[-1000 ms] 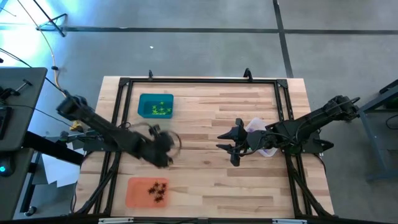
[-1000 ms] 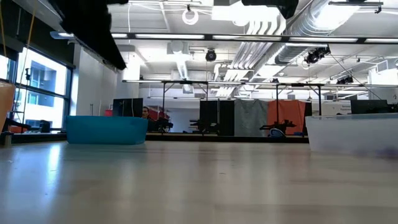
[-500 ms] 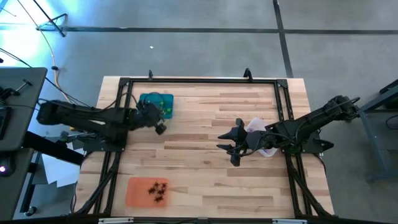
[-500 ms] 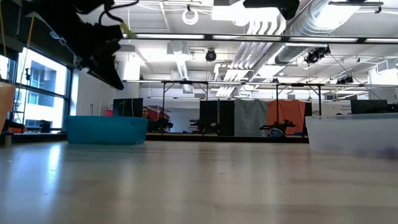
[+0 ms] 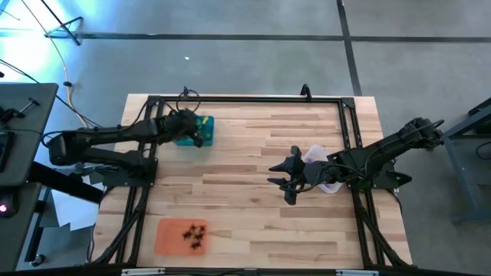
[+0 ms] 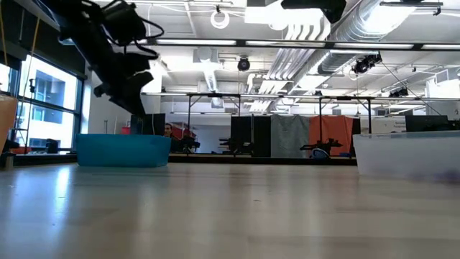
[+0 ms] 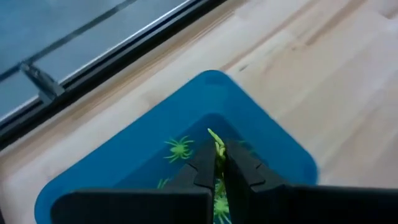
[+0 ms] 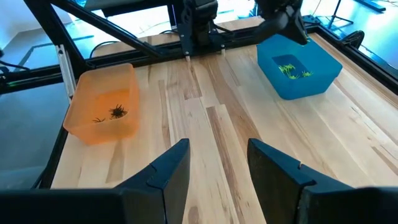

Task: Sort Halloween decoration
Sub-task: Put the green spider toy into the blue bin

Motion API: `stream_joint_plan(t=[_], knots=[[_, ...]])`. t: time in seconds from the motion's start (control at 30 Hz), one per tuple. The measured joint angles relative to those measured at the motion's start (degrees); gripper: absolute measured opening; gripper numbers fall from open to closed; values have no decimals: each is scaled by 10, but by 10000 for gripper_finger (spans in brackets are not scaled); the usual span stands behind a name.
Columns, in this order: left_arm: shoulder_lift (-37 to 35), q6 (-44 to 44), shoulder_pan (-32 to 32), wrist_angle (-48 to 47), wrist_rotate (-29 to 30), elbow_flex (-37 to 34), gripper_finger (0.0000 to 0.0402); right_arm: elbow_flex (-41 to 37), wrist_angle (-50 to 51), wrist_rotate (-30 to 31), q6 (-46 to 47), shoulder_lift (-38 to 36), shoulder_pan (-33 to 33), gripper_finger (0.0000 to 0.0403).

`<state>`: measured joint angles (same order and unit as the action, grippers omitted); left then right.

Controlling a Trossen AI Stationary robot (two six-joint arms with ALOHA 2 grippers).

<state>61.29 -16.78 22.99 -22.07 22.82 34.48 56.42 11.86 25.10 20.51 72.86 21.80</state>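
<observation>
My left gripper (image 5: 196, 139) hangs over the teal tray (image 5: 184, 132) at the table's far left, shut on one yellow-green Halloween decoration piece (image 7: 215, 142). More yellow-green pieces (image 7: 178, 148) lie on the tray's floor (image 8: 290, 68). Black pieces (image 5: 195, 234) lie in the orange tray (image 5: 170, 236) at the near left. My right gripper (image 5: 281, 181) stands open above the middle of the table, nothing between its fingers (image 8: 217, 163). Purple pieces show faintly in the clear tray. My left gripper pinches the yellow-green piece between its two fingertips (image 7: 205, 163). A thin end of the piece (image 7: 213, 134) sticks out past the tips. The fingers slant down toward the tray from the table's left. The piece is lifted clear, above the tray's inside.
A clear tray (image 6: 407, 154) stands at the right, partly under my right arm (image 5: 368, 159). A black frame (image 5: 245, 100) runs round the table's edges. Bare wood (image 5: 253, 222) lies between the trays.
My left gripper has swung from the table's left middle toward the far edge and stands over the teal tray, still shut. It has rolled somewhat on the way. My right gripper has kept still.
</observation>
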Motion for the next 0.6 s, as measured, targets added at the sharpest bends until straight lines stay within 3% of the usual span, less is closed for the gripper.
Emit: stream_joint_plan(t=[0.23, 0.6], knots=[[27, 0, 66, 2, -46, 0, 1, 0, 0, 0, 0, 0, 0, 156], [112, -1, 78, 1, -48, 0, 1, 0, 0, 0, 0, 0, 0, 156]])
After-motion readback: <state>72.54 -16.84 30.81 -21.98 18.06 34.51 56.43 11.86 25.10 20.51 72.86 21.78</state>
